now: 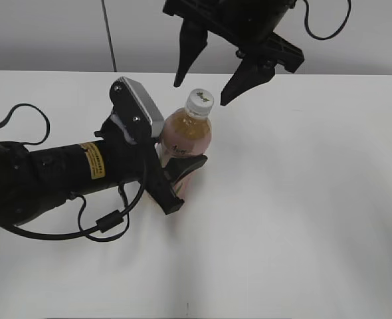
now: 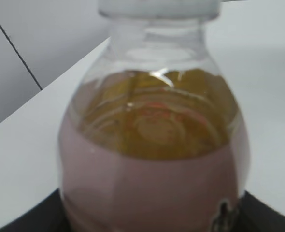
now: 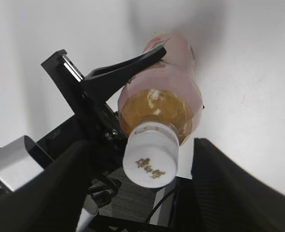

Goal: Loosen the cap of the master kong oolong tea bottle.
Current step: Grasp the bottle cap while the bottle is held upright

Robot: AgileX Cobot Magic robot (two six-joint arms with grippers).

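Observation:
The master kong oolong tea bottle is held slightly tilted above the white table, amber tea above a pink label. My left gripper is shut on its lower body; in the left wrist view the bottle fills the frame. The white cap with a small dark logo sits on the neck. My right gripper hangs open just above it, one finger on each side, not touching. In the right wrist view the cap lies between the two dark fingers of the right gripper, with the bottle beyond.
The white table spreads to the right and front of the bottle. The left arm with its black cable lies across the table's left side. A grey wall runs behind the far edge.

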